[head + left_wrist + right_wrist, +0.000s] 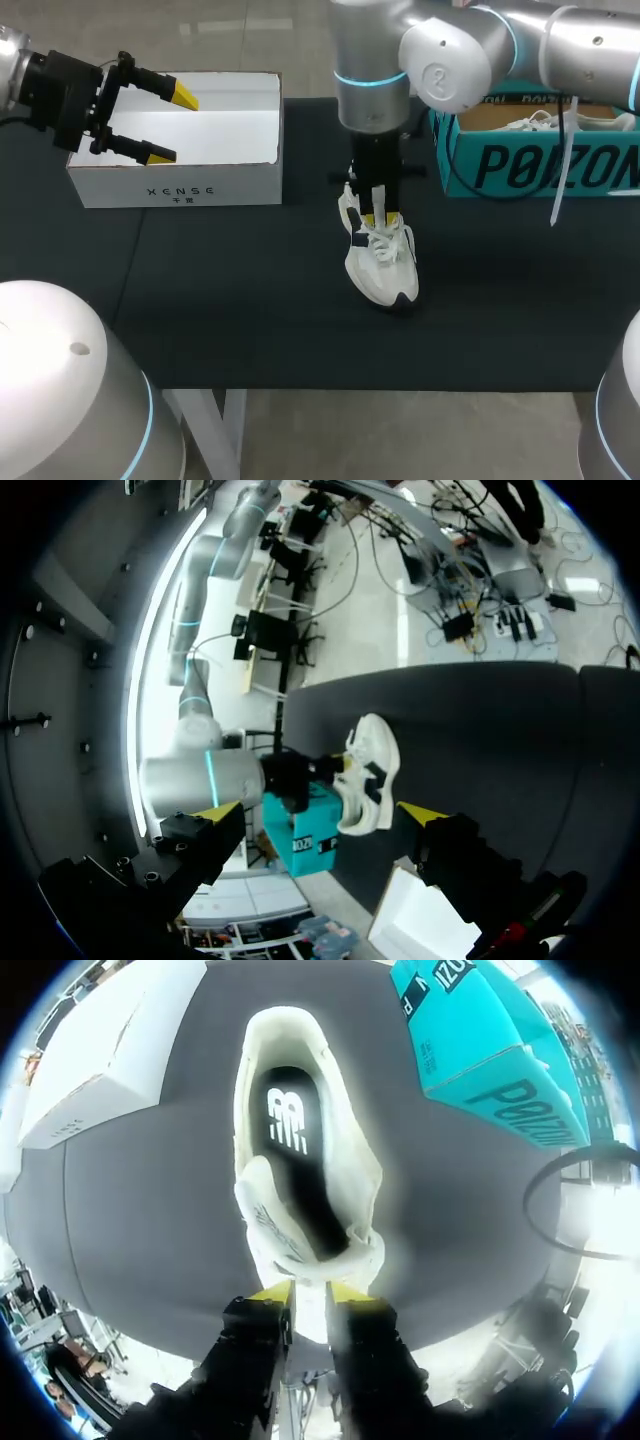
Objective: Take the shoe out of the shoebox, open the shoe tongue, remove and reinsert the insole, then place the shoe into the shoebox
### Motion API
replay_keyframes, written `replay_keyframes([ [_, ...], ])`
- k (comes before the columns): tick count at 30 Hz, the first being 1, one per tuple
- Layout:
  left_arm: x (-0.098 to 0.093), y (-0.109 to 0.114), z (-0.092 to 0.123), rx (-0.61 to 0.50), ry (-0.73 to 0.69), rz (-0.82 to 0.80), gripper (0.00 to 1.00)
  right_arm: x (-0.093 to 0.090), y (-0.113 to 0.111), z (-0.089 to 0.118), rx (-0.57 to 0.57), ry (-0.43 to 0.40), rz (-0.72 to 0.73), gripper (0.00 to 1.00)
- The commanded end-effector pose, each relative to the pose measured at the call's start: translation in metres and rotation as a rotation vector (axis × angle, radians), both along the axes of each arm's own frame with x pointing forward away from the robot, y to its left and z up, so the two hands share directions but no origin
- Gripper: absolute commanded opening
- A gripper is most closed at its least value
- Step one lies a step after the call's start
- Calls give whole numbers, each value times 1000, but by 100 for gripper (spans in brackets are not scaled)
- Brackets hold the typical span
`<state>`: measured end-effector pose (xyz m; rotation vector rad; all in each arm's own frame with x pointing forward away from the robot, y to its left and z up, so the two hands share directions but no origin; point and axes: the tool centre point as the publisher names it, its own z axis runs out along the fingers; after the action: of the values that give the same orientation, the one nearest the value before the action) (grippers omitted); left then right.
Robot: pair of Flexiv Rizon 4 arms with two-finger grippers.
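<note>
A white shoe point(382, 262) stands upright on the black table point(250, 300), near the middle. Its black insole point(295, 1150) shows inside the open throat. My right gripper point(380, 217) comes down from above onto the lace area. In the right wrist view its fingers point(270, 1295) stand close together, shut on a white strip of the shoe tongue point(310, 1315). My left gripper point(172, 125) hangs open over the white box point(180, 180) at the far left. In the left wrist view the shoe point(372, 770) lies well ahead of that gripper point(318, 810).
The teal shoebox point(530, 160) stands at the back right with another white shoe point(540, 122) in it. It is just right of my right arm point(450, 60). A white cable point(565, 160) hangs from that arm over the box.
</note>
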<state>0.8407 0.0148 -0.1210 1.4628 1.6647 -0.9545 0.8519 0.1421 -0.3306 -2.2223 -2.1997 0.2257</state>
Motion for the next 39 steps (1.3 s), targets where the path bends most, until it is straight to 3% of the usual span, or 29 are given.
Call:
replay_keyframes([
  [1,0,0,0,2,0,-1,100,1,-8,-2,6,-14,13,0],
  [8,0,0,0,2,0,-1,100,25,-16,-13,-21,-19,51,0],
  [17,0,0,0,2,0,-1,100,48,-7,-22,-27,-11,112,0],
  [27,0,0,0,2,0,-1,100,50,-3,-30,-15,6,143,0],
  [32,0,0,0,2,0,-1,100,45,-5,-10,-19,-37,139,0],
  [39,0,0,0,2,0,-1,100,41,-15,-6,-44,-44,134,0],
])
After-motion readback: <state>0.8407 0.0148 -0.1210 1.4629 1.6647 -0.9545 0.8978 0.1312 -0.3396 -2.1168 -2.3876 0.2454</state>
